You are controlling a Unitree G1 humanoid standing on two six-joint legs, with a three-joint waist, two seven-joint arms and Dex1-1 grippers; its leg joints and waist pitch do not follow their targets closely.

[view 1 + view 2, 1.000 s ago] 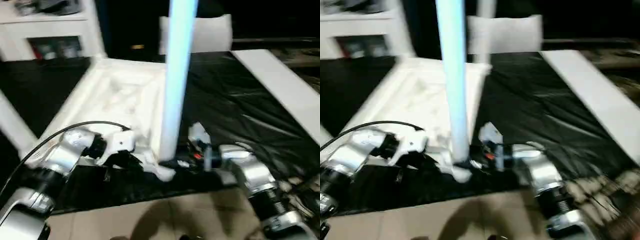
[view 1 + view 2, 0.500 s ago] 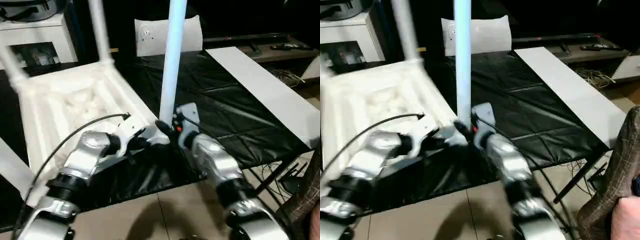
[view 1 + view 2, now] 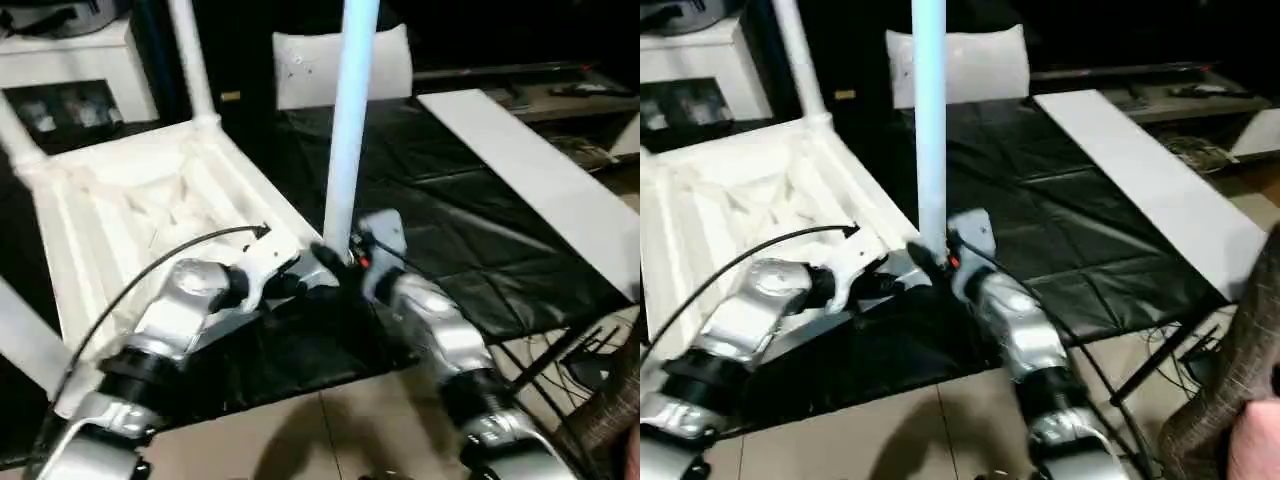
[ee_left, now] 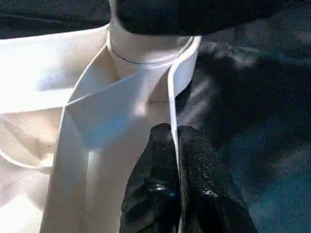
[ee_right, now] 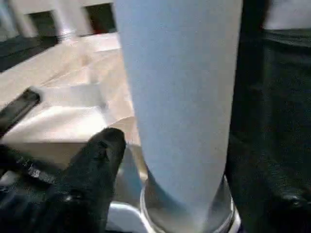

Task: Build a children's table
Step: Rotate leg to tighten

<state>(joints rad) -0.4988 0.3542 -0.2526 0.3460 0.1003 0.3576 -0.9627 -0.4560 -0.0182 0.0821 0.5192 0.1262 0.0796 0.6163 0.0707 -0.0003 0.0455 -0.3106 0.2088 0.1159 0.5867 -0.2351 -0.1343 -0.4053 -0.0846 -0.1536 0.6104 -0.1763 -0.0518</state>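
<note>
The children's table (image 3: 150, 215) lies upside down on the black-covered work table (image 3: 470, 240), ribbed underside facing up, with one leg (image 3: 352, 110) standing upright in the near corner socket and further legs rising at the far corners. The left gripper (image 4: 176, 160) is pressed together, pinching the thin rim of the tabletop just beside that socket. The right gripper (image 3: 338, 262) sits at the base of the upright leg with one black finger (image 5: 92, 165) on either side of it; whether the fingers press the leg cannot be told.
</note>
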